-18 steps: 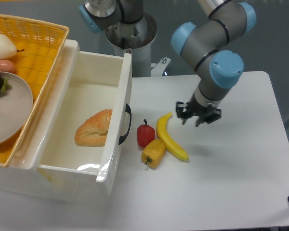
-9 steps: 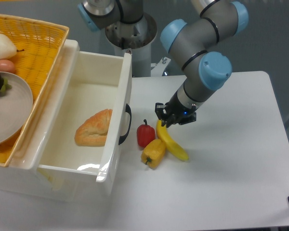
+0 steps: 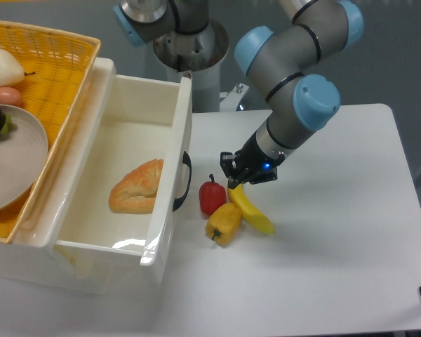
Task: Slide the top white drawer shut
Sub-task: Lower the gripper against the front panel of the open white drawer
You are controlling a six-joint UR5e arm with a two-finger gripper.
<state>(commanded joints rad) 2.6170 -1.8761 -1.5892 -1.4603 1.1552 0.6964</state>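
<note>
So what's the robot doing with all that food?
The robot's claw hangs well above the top end of the banana, next to the red pepper and yellow pepper on the table. It isn't holding anything. The white drawer is pulled wide open with a piece of bread inside, and the claw hasn't reached its black handle yet. The claw is nearly shut.

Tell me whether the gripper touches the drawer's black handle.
Apart: the camera view shows bare table between the gripper and the black handle of the top white drawer.
</note>
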